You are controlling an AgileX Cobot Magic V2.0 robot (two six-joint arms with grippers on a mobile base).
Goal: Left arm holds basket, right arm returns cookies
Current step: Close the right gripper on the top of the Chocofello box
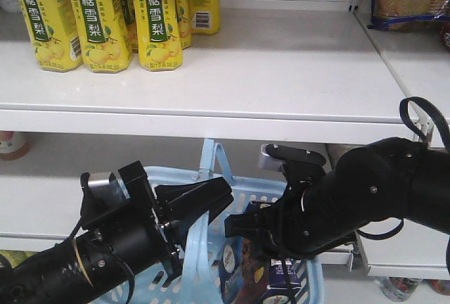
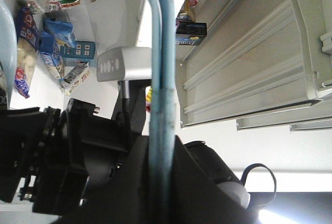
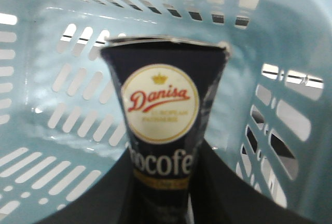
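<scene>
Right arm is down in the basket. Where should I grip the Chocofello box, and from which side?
Grip the Chocofello box across its two flat sides at the end nearest the right gripper, coming down through the open top of the basket. It is tall and narrow, the slotted walls block a sideways approach, and the fingers flank it there.

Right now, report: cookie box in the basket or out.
In. The cookie box, between the right gripper's fingers, has the basket's slotted walls all around it.
</scene>
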